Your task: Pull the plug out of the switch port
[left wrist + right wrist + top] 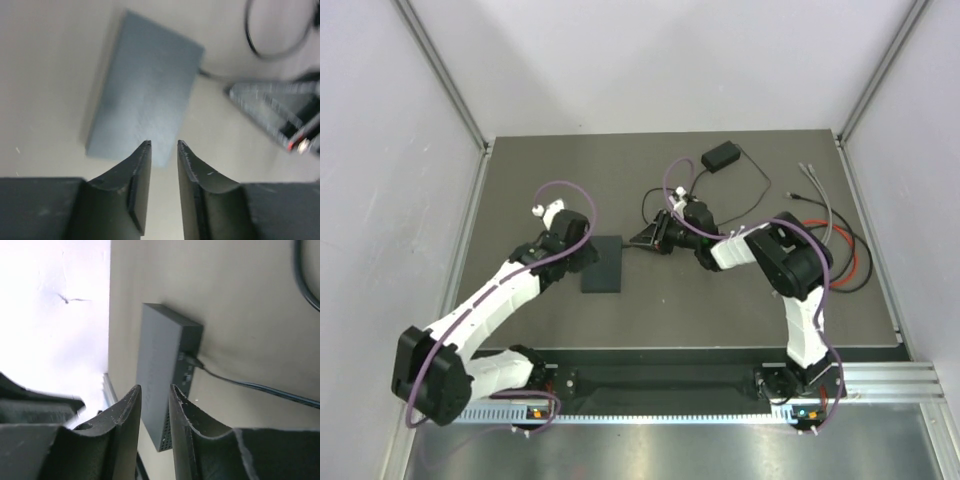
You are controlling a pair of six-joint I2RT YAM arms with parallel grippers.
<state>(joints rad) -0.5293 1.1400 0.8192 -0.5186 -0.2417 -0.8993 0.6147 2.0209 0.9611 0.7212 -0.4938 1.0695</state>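
Observation:
The switch (602, 265) is a flat black box lying on the dark table, with a black plug (626, 247) in its right edge near the far corner. My left gripper (579, 261) hovers by the switch's left side; in the left wrist view (162, 146) its fingers stand a little apart and empty over the near end of the switch (147, 95). My right gripper (643, 240) points left at the plug, just short of it. In the right wrist view (153, 388) it is narrowly open and empty, with the switch (156, 365), the plug (190, 359) and its cable (250, 386) beyond.
A small black power brick (722, 155) with a thin cord lies at the back. Red, black and grey cables (835, 235) lie at the right. White walls and metal rails enclose the table. My right gripper also shows in the left wrist view (272, 112).

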